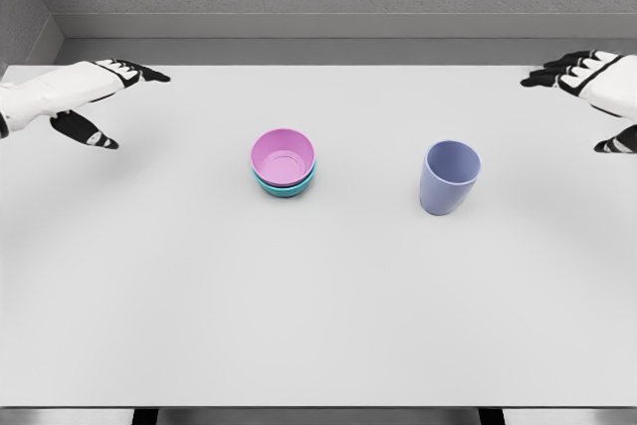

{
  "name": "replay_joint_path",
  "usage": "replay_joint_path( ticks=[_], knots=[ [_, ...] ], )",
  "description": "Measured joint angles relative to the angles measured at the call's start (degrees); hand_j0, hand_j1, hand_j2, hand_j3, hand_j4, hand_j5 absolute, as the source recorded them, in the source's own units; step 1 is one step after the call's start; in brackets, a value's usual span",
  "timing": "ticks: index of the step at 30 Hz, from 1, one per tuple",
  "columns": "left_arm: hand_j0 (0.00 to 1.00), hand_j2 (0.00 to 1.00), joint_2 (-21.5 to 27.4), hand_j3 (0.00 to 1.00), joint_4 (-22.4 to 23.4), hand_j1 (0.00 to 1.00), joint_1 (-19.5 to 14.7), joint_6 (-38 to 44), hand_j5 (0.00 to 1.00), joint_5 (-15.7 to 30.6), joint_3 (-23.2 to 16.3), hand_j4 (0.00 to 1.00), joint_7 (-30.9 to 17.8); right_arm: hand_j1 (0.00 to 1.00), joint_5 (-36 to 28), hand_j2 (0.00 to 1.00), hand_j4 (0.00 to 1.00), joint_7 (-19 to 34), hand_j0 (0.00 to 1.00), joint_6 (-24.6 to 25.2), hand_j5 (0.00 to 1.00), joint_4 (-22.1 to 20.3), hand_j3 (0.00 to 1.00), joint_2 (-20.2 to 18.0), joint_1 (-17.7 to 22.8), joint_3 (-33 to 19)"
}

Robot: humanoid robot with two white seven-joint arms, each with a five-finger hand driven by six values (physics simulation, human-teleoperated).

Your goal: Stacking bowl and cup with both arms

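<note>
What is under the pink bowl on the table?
A teal bowl sits under the pink bowl, nested; only its rim and side show. Its inside is covered.

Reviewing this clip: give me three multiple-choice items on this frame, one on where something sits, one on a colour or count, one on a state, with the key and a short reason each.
1. Where does the cup stand relative to the bowls?
A. To their right, apart from them
B. Inside the top bowl
C. To their left, touching them

2. What colour is the top bowl of the stack?
A. Yellow
B. Pink
C. Black

3. What are the hands doing?
A. Both grasp the cup
B. One lifts a bowl
C. Both are open and hold nothing

Key: 1 A, the cup stands upright on the table, clear of the stack. 2 B, the pink bowl sits nested in the teal bowl. 3 C, the left hand and right hand hover at the table's far corners with fingers spread.
</note>
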Motion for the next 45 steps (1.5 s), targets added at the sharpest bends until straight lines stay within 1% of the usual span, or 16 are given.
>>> replay_joint_path(
  ticks=[1,3,4,5,6,8,11,15,18,28,33,43,44,45],
  knots=[
    [1.0,1.0,0.0,1.0,0.1,1.0,0.0,0.0,1.0,0.0,0.0,1.0,0.0,1.0,0.2,1.0,1.0,0.8,1.0,0.0,1.0,0.2,1.0,0.4,-2.8,1.5],
    [1.0,1.0,0.0,1.0,0.1,1.0,0.1,0.0,1.0,0.0,0.1,1.0,0.0,1.0,1.2,1.0,1.0,2.0,1.0,-0.1,1.0,1.2,1.0,2.1,-8.6,6.7],
    [1.0,1.0,0.0,1.0,0.2,1.0,0.1,0.0,1.0,0.0,0.1,1.0,0.0,1.0,1.1,1.0,1.0,2.3,1.0,0.0,1.0,2.1,1.0,3.2,-10.9,9.6],
    [1.0,1.0,0.0,1.0,0.2,1.0,0.1,0.0,1.0,0.0,0.1,1.0,0.0,1.0,1.3,1.0,1.0,2.6,1.0,0.0,1.0,3.0,1.0,4.2,-12.3,12.5],
    [1.0,1.0,0.0,1.0,0.2,1.0,0.1,0.0,1.0,0.0,0.1,1.0,0.0,1.0,1.5,1.0,1.0,2.8,1.0,0.0,1.0,3.6,1.0,4.9,-12.3,14.8],
    [1.0,1.0,0.0,1.0,0.2,1.0,0.2,0.0,1.0,0.0,0.3,1.0,0.0,1.0,1.7,1.0,1.0,3.1,1.0,-0.1,1.0,4.4,1.0,5.8,-12.8,17.6],
    [1.0,1.0,0.0,1.0,0.3,1.0,0.4,0.0,1.0,0.0,0.6,1.0,0.0,1.0,1.8,1.0,1.0,4.4,1.0,-0.2,1.0,4.7,1.0,6.4,-13.2,19.4],
    [1.0,1.0,0.0,1.0,0.3,1.0,0.4,0.0,1.0,-0.1,0.7,1.0,-0.1,1.0,1.9,1.0,1.0,5.0,1.0,-0.2,1.0,4.8,1.0,7.9,-13.3,20.3],
    [1.0,1.0,0.0,1.0,0.3,1.0,0.4,0.0,1.0,-0.3,0.7,1.0,-0.1,1.0,1.8,1.0,1.0,5.1,1.0,-0.2,1.0,4.9,1.0,8.9,-14.7,20.5],
    [1.0,1.0,0.0,1.0,0.3,1.0,0.4,0.0,1.0,-0.5,0.7,1.0,-0.2,1.0,1.8,1.0,1.0,5.1,1.0,-0.1,1.0,6.2,1.0,11.9,-15.3,22.2],
    [1.0,1.0,0.1,1.0,0.4,1.0,0.4,0.0,1.0,-0.6,0.7,1.0,-0.2,1.0,1.8,1.0,1.0,5.1,1.0,-0.1,1.0,6.5,1.0,12.7,-15.4,23.8],
    [1.0,1.0,0.1,1.0,0.4,1.0,0.4,0.0,1.0,-0.6,0.7,1.0,-0.2,1.0,1.8,1.0,1.0,5.1,1.0,-0.1,1.0,8.0,1.0,14.2,-15.4,25.3],
    [1.0,1.0,0.1,1.0,0.4,1.0,0.4,0.0,1.0,-0.6,0.7,1.0,-0.2,0.99,1.8,0.99,0.99,5.1,0.99,-0.1,0.99,8.2,0.99,14.3,-15.4,25.4],
    [1.0,1.0,0.1,1.0,0.4,1.0,0.4,0.0,1.0,-0.6,0.7,1.0,-0.2,0.92,1.8,0.92,0.92,5.1,0.92,-0.1,0.92,8.3,0.92,14.4,-15.3,25.4]
  ],
)
